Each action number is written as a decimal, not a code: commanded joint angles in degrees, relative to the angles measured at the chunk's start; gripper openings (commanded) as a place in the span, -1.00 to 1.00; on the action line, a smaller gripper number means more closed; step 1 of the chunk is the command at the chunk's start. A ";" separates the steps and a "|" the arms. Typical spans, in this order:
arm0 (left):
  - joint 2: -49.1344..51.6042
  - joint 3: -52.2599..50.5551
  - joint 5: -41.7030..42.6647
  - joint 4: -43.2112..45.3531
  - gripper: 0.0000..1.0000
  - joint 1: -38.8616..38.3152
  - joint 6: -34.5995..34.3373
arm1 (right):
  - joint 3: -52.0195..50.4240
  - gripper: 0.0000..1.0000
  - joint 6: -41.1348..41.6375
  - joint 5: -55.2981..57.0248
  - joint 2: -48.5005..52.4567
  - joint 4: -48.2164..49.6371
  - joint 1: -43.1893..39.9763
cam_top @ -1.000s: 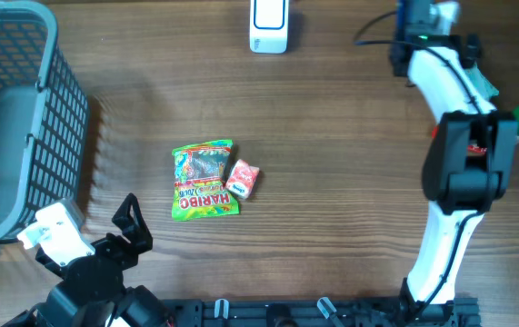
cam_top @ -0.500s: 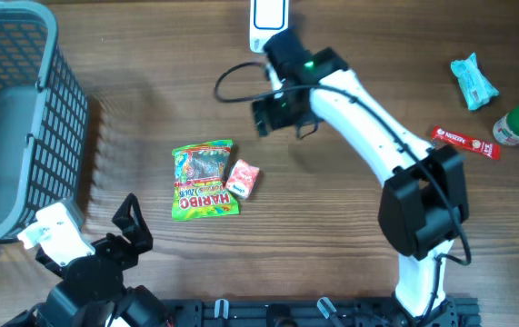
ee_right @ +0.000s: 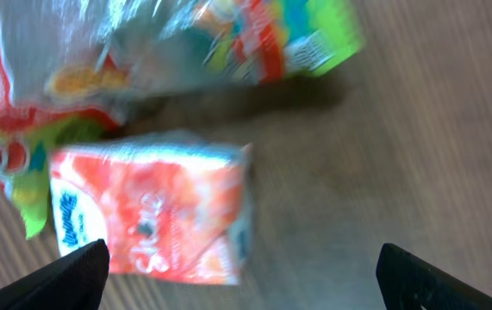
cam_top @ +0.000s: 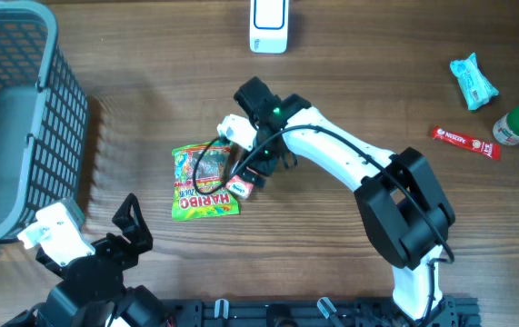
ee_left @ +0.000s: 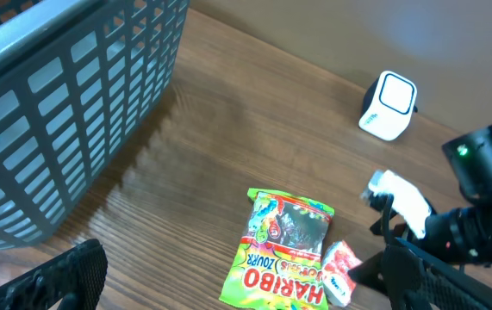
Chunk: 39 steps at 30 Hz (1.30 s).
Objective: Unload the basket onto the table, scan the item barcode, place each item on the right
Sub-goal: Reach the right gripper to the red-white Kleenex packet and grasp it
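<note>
Left end effector: near left, jaws wide apart, empty
Green Haribo sweet bag: flat on wooden bench, centre
Small red-orange carton: touching bag's right edge
Right end effector: over carton, jaws fully spread, gripping nothing
White barcode scanner: far centre

Green Haribo bag, red-orange box, grey lattice basket

Bright, even light; right wrist view smears the red carton.
</note>
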 commanded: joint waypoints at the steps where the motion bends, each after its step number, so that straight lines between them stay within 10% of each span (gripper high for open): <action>1: -0.20 -0.20 -0.11 0.00 1.00 0.35 -0.72 | -0.83 0.99 -2.71 -4.81 0.15 -0.50 1.44; 14: -0.20 -0.20 -0.11 0.00 1.00 0.35 -0.72 | -0.83 0.55 -2.62 -14.08 0.17 3.34 -0.07; 35: -0.20 -0.20 -0.11 0.00 1.00 0.35 -0.72 | -0.83 0.36 -2.47 -26.64 7.65 3.02 -5.86; 37: -0.20 -0.20 -0.11 0.02 1.00 0.35 -0.72 | -0.83 0.16 -2.49 -26.88 7.98 2.40 -5.51; 39: -0.20 -0.20 -0.11 0.00 1.00 0.35 -0.72 | -0.83 -0.53 -2.47 -26.86 8.22 1.42 -5.31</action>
